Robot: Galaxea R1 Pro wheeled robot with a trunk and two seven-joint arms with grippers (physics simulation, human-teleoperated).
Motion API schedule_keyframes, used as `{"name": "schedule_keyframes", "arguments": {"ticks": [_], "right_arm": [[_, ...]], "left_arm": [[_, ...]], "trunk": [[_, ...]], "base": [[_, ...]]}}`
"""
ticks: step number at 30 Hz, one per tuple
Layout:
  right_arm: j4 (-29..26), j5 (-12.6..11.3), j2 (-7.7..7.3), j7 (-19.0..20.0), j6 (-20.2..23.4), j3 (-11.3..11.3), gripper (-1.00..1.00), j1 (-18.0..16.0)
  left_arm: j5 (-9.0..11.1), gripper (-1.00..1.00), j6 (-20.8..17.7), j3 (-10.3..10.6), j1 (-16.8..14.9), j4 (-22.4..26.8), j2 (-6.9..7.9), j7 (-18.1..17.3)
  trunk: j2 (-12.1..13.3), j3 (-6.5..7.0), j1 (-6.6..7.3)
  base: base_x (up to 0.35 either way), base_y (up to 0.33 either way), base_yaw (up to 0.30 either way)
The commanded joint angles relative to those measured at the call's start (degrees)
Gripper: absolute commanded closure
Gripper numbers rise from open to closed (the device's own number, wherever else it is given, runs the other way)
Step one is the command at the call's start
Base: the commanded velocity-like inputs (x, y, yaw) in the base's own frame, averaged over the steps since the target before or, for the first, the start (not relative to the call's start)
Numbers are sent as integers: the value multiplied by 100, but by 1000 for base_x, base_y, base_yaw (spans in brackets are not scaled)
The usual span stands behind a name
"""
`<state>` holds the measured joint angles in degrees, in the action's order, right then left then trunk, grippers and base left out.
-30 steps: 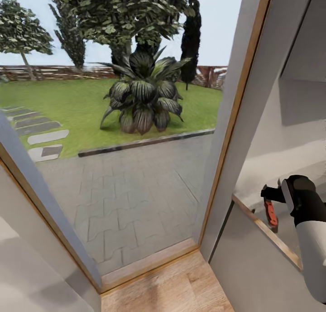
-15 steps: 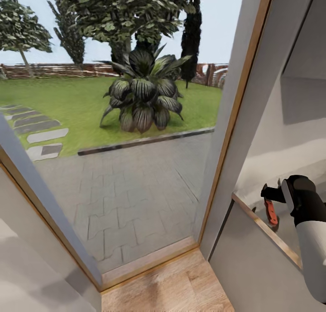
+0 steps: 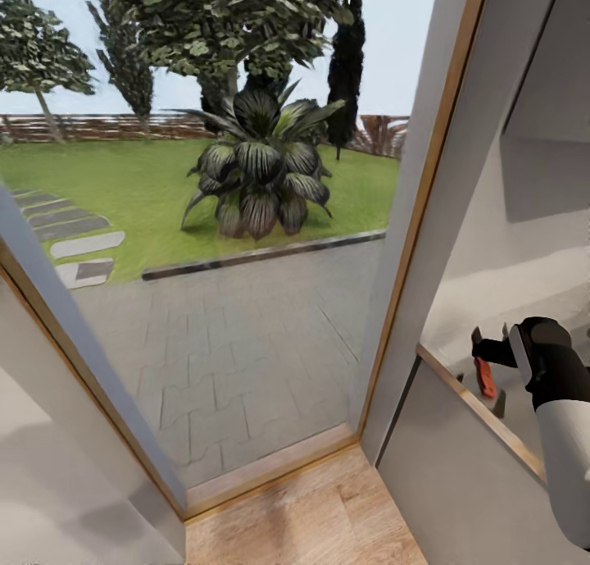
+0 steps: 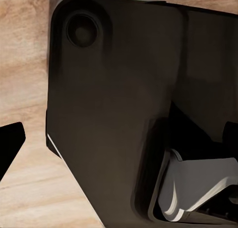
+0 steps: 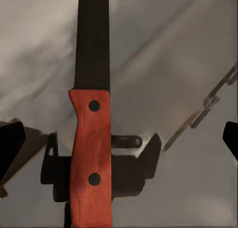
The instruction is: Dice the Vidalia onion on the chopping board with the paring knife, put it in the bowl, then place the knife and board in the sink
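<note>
My right gripper [image 3: 485,342] hovers over the near end of the glossy grey countertop [image 3: 518,424], at the right of the head view. The paring knife [image 3: 484,378] hangs from it, red-orange handle toward me, just above its own shadow on the worktop. In the right wrist view the paring knife [image 5: 90,138] runs straight through the middle of the right gripper [image 5: 119,143], dark blade pointing away, with the countertop [image 5: 173,64] behind it. In the left wrist view a dark fingertip [image 4: 10,148] shows over wooden floor [image 4: 25,49], beside a dark part of my own body [image 4: 114,114].
A tall glass door [image 3: 246,303] with a wood-trimmed frame [image 3: 410,261] faces me, with a paved patio, lawn and a large plant [image 3: 258,179] outside. Wooden floor [image 3: 311,516] lies at its foot. A white cabinet front [image 3: 459,483] stands under the countertop, and a pale wall [image 3: 49,467] is at my left.
The whole picture has shifted slightly, so the camera moved. The knife stays under my right gripper, and the right arm keeps its place in the view.
</note>
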<state>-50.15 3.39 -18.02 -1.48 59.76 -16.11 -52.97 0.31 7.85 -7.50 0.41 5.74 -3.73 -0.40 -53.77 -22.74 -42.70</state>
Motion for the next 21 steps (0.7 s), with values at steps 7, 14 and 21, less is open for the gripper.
{"name": "schedule_keyframes", "arguments": {"ticks": [7, 14, 21], "right_arm": [[-4, 31, 1, 16, 24, -6, -100, -3], [-4, 30, 1, 16, 24, -6, -100, -3], [-4, 33, 1, 16, 24, -6, -100, -3]], "left_arm": [[4, -100, 6, -32, 3, 7, 3, -4], [4, -100, 6, -32, 3, 8, 3, -4], [4, -100, 6, -32, 3, 9, -4, -4]], "trunk": [[-4, -5, 0], [-4, -19, 0], [-4, -52, 0]], "base": [[-23, 0, 0], [-3, 0, 0], [-33, 0, 0]]}}
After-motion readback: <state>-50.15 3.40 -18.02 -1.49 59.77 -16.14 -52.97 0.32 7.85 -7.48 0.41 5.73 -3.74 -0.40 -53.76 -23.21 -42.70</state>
